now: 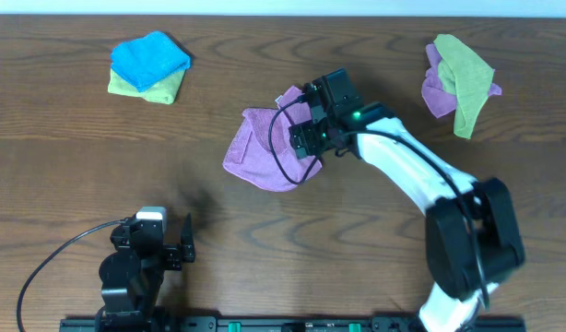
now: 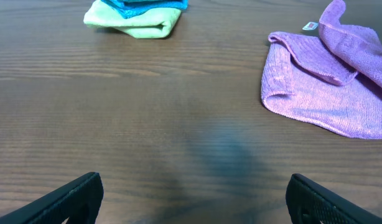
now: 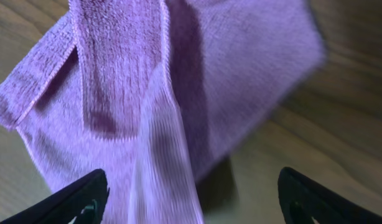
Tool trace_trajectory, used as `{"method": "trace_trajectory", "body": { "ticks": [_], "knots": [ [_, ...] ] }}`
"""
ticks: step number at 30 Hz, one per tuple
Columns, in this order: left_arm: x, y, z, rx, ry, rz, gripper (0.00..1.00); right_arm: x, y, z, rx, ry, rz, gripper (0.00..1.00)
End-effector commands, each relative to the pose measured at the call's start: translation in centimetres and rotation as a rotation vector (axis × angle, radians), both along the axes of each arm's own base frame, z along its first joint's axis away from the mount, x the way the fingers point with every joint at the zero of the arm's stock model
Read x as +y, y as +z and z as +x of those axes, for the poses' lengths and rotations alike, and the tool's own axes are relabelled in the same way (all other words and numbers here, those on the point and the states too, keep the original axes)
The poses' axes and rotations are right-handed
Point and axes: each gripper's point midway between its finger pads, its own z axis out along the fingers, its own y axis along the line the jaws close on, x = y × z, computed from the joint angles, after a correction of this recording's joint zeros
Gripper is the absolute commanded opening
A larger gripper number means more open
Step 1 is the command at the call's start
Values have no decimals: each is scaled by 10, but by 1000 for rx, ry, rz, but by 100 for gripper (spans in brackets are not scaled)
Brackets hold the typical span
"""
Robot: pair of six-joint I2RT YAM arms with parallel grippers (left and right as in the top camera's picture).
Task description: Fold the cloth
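Left tool (image 2: pixel 194 186): at near edge of counter (image 1: pixel 80 184), jaws wide, empty.
Purple cloth (image 1: pixel 260 152): mid-counter, one flap lapped over, well apart from left tool, toward far right.
Right tool (image 3: pixel 192 180): directly over cloth's right edge, jaws spread, gripping nothing.
Nearer arm: right.

The purple microfibre cloth (image 1: pixel 257 148) lies near the middle of the wooden counter (image 1: pixel 265 249), rumpled and only partly folded. Its lower part spreads flat in a rounded, lopsided patch, while the upper right portion is doubled over on top in loose, overlapping flaps. Along its left side an edge is turned back into a narrow hemmed band, a small white label (image 2: pixel 310 25) sticks out at the far corner, and up close the weave looks looped and terry-like.
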Motion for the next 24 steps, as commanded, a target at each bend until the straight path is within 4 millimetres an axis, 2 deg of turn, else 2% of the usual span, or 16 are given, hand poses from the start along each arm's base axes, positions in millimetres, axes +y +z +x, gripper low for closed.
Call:
{"method": "trace_trajectory", "body": {
  "ticks": [1,7,15,24],
  "knots": [
    [-1,-1,0,-1,-2,-4,95,11,-4,5,-11,50,59,84],
    [-1,-1,0,-1,-2,-4,95,24,16,37,-160,32,121,76],
    [-1,-1,0,-1,-3,-4,95,33,-4,59,-158,21,111,73],
    [-1,-1,0,-1,-2,-4,95,45,-6,84,-163,21,113,68]
  ]
}}
